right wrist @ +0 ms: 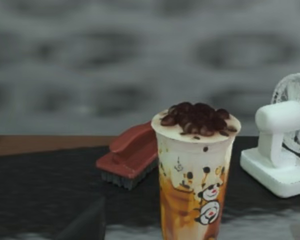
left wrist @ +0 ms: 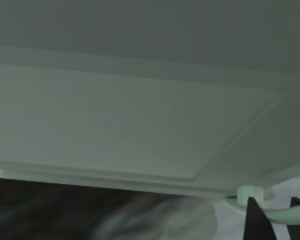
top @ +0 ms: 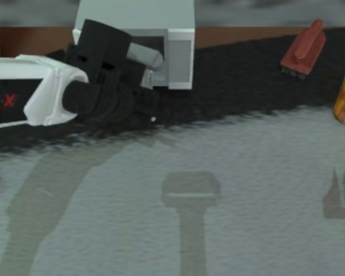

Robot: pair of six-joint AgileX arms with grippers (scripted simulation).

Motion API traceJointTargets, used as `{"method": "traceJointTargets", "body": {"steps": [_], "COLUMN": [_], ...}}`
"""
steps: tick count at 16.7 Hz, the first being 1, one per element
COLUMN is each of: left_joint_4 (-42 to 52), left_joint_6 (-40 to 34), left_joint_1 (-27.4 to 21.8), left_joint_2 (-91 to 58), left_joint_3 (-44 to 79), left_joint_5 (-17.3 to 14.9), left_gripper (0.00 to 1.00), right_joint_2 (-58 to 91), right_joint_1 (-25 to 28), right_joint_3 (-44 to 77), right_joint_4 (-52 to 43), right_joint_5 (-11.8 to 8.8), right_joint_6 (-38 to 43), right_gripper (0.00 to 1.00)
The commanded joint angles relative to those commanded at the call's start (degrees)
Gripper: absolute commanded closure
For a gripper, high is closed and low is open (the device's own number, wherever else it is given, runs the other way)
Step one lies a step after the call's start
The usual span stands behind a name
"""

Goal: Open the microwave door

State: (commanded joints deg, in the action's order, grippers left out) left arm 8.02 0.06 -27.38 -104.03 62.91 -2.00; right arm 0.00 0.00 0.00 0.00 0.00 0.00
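Your left end effector (top: 148, 99) is at the microwave door (left wrist: 125, 120), its fingers (left wrist: 255, 220) around the handle (left wrist: 285, 214); grip firmness is unclear.

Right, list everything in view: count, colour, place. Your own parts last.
microwave: one, silver-white, back of the table, left of centre.
door: one, pale grey panel, fills the left wrist view.
brush: one, red with dark bristles, back right.
cup: one, brown and cream drink topped with dark pearls, right edge of the table.
fan: one, white, beside the cup, seen only in the right wrist view.
table: one, grey with a black strip along the back.
left gripper: one, black, at the door's handle, jaws either side of it.
right arm: not in the top view.
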Motion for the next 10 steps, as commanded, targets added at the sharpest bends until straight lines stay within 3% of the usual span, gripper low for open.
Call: {"method": "traceJointTargets", "body": {"steps": [10], "left_joint_4": [0.0], "left_joint_6": [-0.3], "left_joint_1": [-0.5], "left_joint_2": [-0.1], "left_joint_3": [0.1], "left_joint_5": [-0.5], "left_gripper": [1.0], "right_joint_2": [0.0], "right_joint_1": [0.0], "right_joint_3": [0.0], "right_joint_4": [0.0], "right_joint_5": [0.0], "right_joint_6": [0.0], "right_gripper": [0.0]}}
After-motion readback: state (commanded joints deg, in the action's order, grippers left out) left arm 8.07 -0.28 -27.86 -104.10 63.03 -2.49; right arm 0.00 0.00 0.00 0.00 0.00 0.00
